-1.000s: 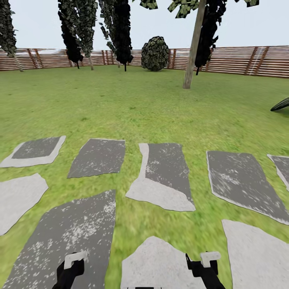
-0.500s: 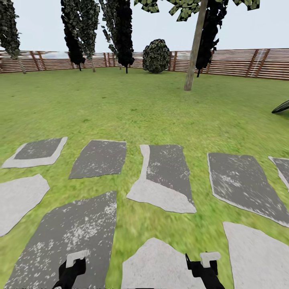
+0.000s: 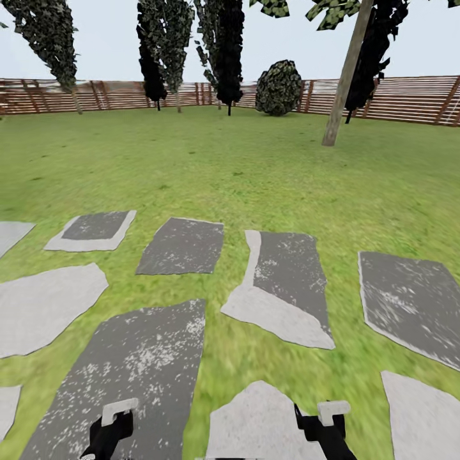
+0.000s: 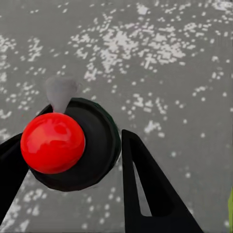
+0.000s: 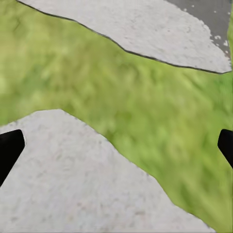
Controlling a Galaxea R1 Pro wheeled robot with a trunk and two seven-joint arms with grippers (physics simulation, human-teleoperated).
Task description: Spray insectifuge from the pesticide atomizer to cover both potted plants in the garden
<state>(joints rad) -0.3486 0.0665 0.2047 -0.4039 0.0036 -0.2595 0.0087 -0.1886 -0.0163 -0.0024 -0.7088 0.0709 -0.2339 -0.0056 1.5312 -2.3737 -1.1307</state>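
Black left gripper (image 4: 73,160) clasps pesticide atomizer (image 4: 68,143); right gripper (image 5: 116,145) wide above paving (image 5: 73,179).

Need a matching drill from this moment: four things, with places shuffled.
1. round dark leafy bush
2. bare leaning tree trunk
3. glossy red ball
4. right gripper

a. above a pale grey paving stone
b. on a dark round disc
c. by the brown slatted wood fence
d. on the lawn, right of and nearer than the bush

Pairs: 1-c, 2-d, 3-b, 4-a
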